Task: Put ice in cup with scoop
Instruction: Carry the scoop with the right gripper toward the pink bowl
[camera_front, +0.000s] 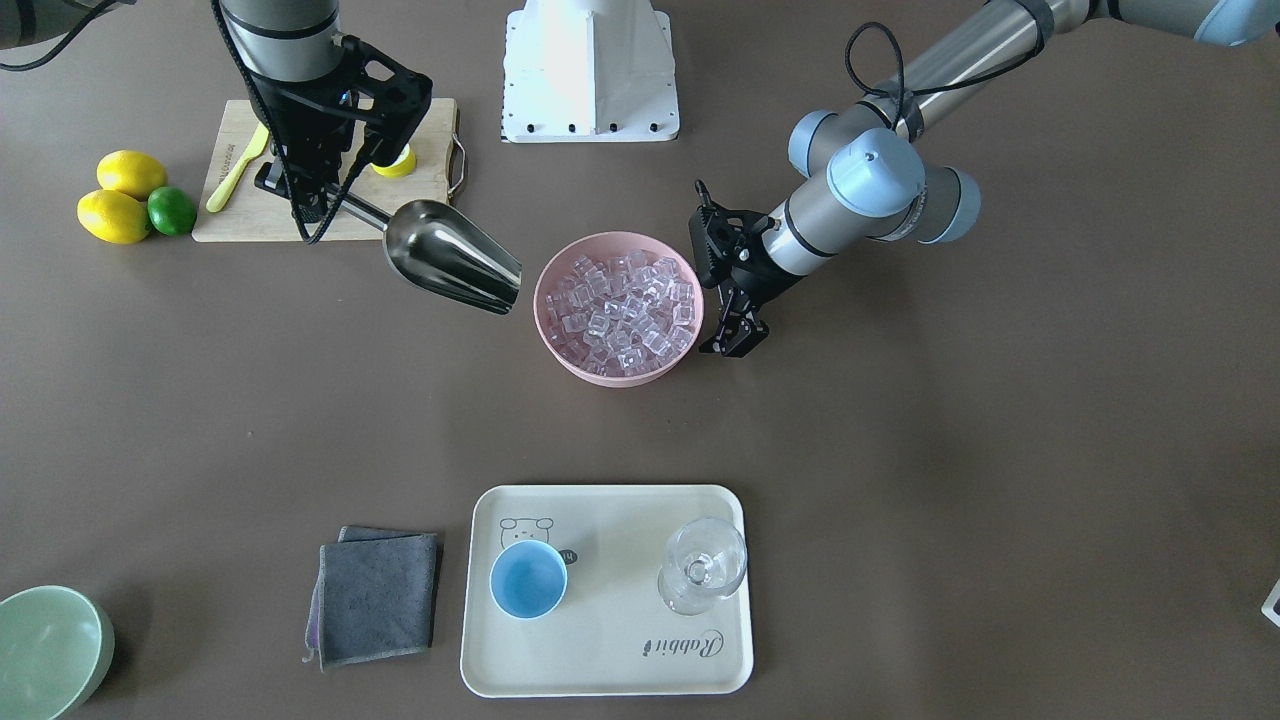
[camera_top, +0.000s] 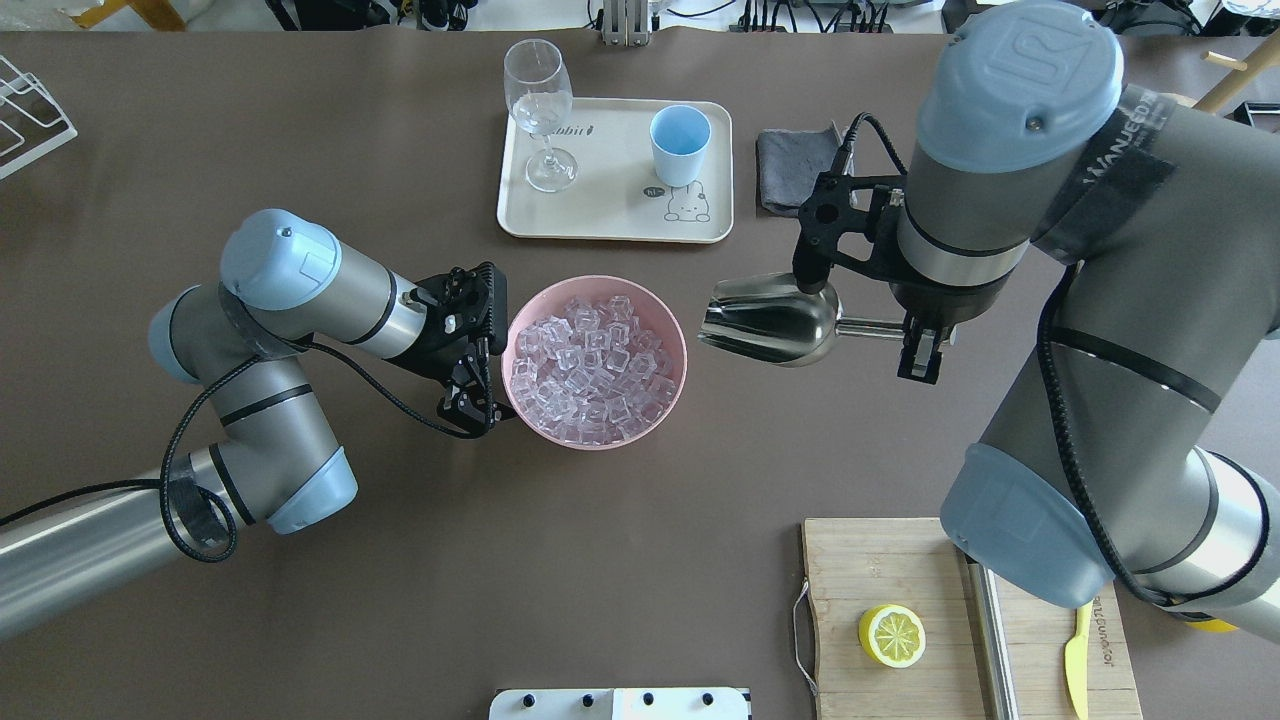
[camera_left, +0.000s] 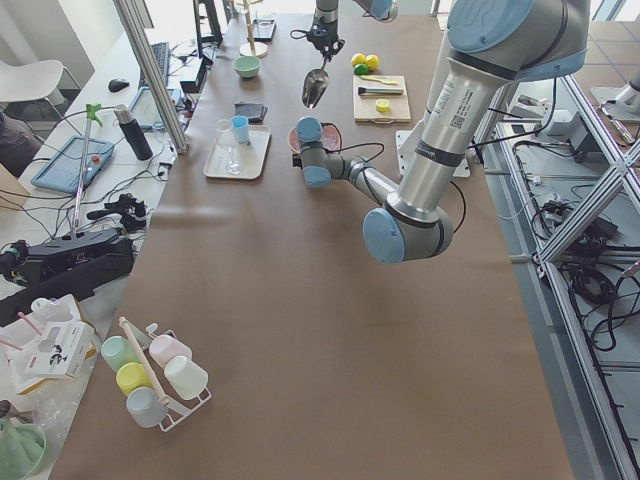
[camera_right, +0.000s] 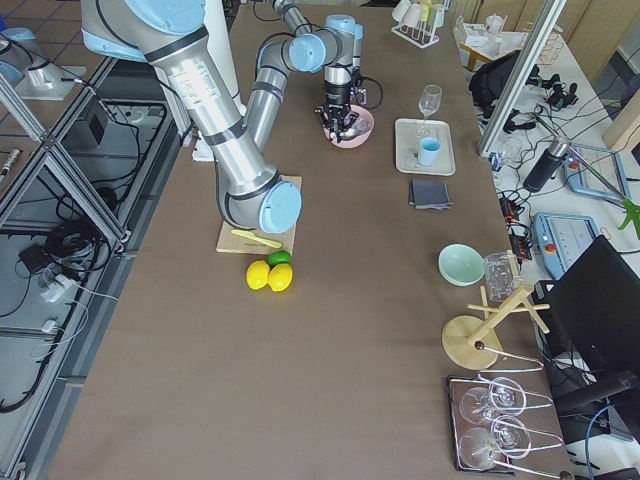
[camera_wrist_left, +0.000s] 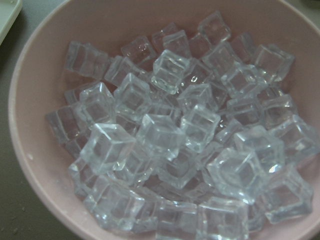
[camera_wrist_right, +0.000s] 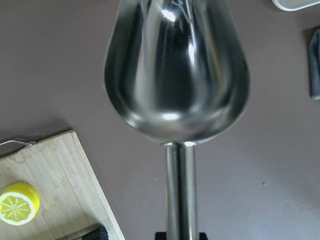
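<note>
Right gripper (camera_top: 922, 345) has its fingers clamped on the handle of the scoop (camera_top: 770, 320), which is up off the table (camera_top: 640, 560) with its mouth facing the pink bowl (camera_top: 600, 284) from just beside the rim. The ice (camera_top: 590, 370) sits heaped in that bowl, and the left gripper (camera_top: 470, 400) hangs at the bowl's other side, though I cannot tell whether its fingers are open or closed. Beyond the bowl, the cup (camera_top: 680, 145) stands upright on the cream tray (camera_top: 610, 215) printed "Rabbit", next to a bunny drawing.
</note>
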